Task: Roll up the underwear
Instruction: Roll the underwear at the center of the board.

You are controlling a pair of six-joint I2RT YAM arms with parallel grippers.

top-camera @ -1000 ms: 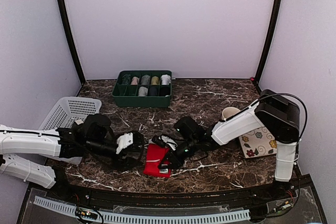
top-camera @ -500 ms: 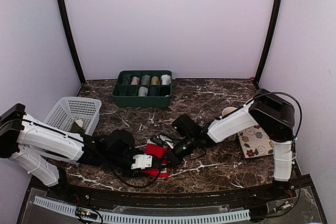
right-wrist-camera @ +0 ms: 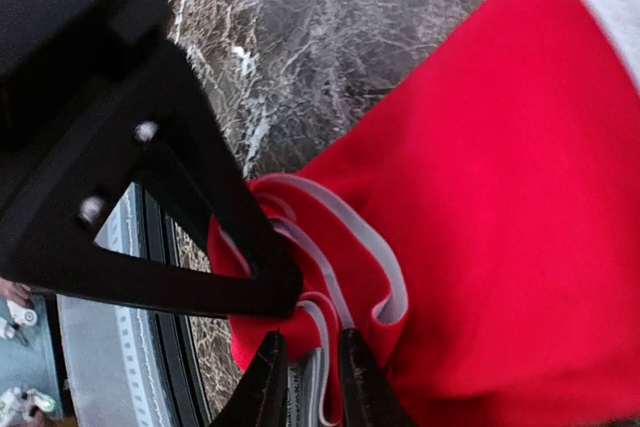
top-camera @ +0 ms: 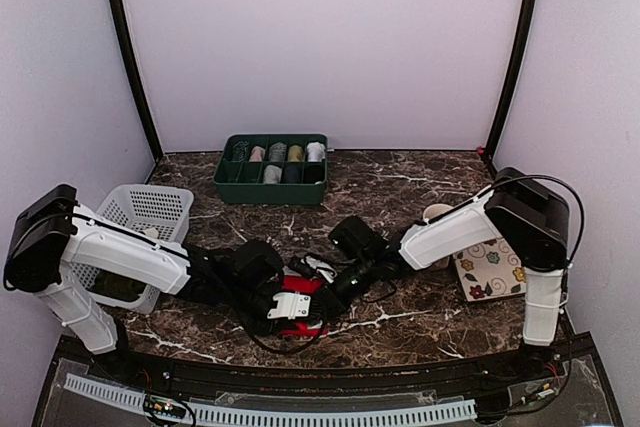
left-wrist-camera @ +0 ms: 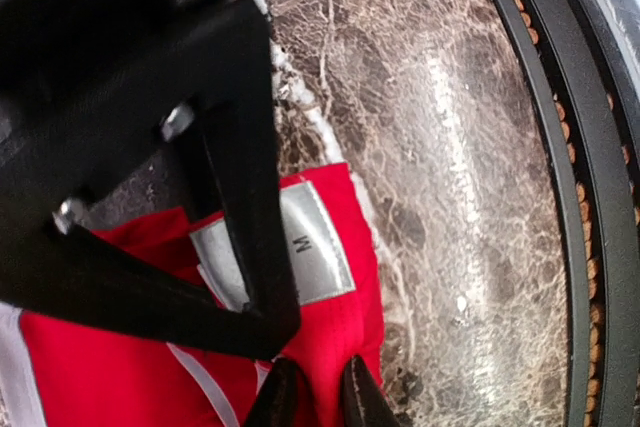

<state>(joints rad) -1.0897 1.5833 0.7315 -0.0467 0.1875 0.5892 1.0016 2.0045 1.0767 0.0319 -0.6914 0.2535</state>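
Note:
The bright red underwear [top-camera: 302, 286] lies bunched on the marble table near the front edge, between both grippers. My left gripper [top-camera: 298, 317] is shut on its near edge. In the left wrist view the gripper [left-wrist-camera: 318, 402] pinches a fold of red fabric [left-wrist-camera: 340, 337] beside a grey "M" size label [left-wrist-camera: 315, 247]. My right gripper [top-camera: 325, 292] is slightly open at the right side. In the right wrist view the gripper [right-wrist-camera: 312, 382] straddles folded red fabric [right-wrist-camera: 500, 197] with white trim [right-wrist-camera: 385, 267]. Most of the garment is hidden under the grippers in the top view.
A green divided tray [top-camera: 271, 187] with muted rolled garments stands at the back. A white basket [top-camera: 140, 209] at the left holds a dark olive garment [top-camera: 115, 287]. A cream cup [top-camera: 437, 215] and a floral cloth [top-camera: 490, 269] lie at the right. The table's front rail [left-wrist-camera: 560, 147] is close.
My left arm has swung in from the left over the underwear and closed on its near edge. My right gripper has stayed on the right side, shifting only slightly.

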